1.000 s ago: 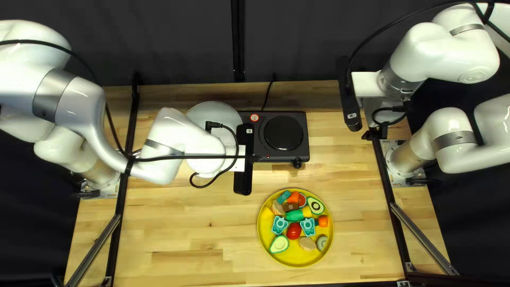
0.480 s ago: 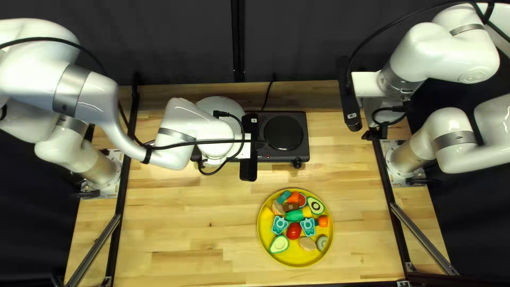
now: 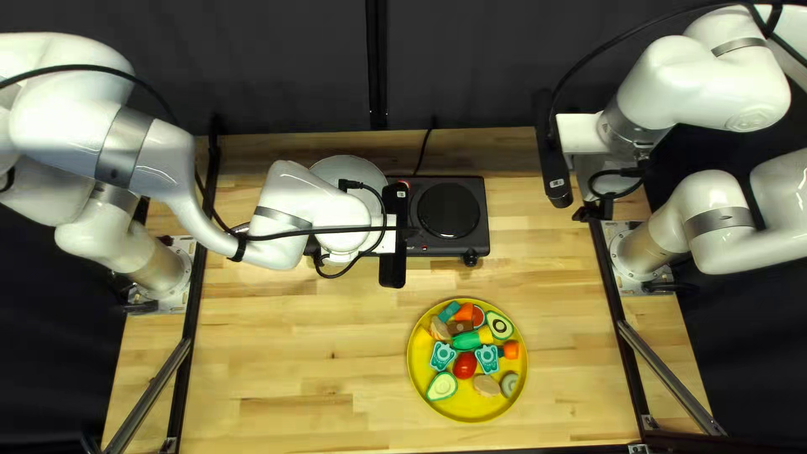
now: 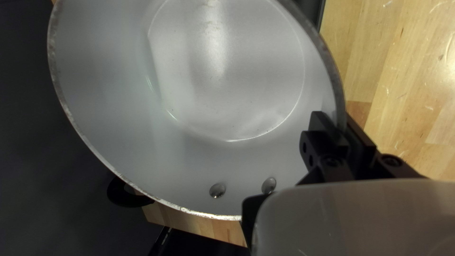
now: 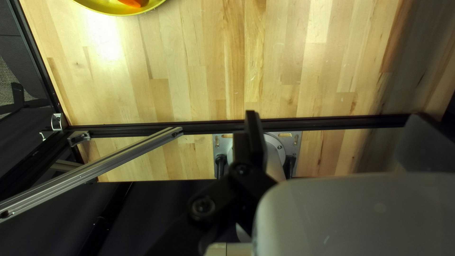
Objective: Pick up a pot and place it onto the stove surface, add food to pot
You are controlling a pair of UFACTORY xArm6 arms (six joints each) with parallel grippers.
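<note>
The greatest risk seems to lie in the grip itself: the pot (image 4: 180,161) is held only by one stretch of its rim, pinched between the two fingers of the left gripper (image 4: 337,118), one inside the wall and one outside. Because its weight hangs to one side of that pinch, the pot could be made to swing, tip or slip along the smooth metal. If it is lowered too soon, its base could be caught on the left edge of the stove (image 3: 476,182) and set down aslant, since the burner (image 3: 448,210) is only reached by carrying it further toward the table's (image 3: 294,361) right edge. Later, food (image 3: 465,365) could be spilled if the pot is left off-centre. The pot is spread out ahead of the left gripper and to one side of it, its black handle (image 4: 124,195) well apart from the fingers; by the top left view it is placed toward the table's far edge, left of the burner. The food is kept on the yellow plate (image 3: 466,418) by the table's near edge, well apart from the right gripper (image 5: 342,118), whose fingers are judged to be spread, with nothing seen held.
</note>
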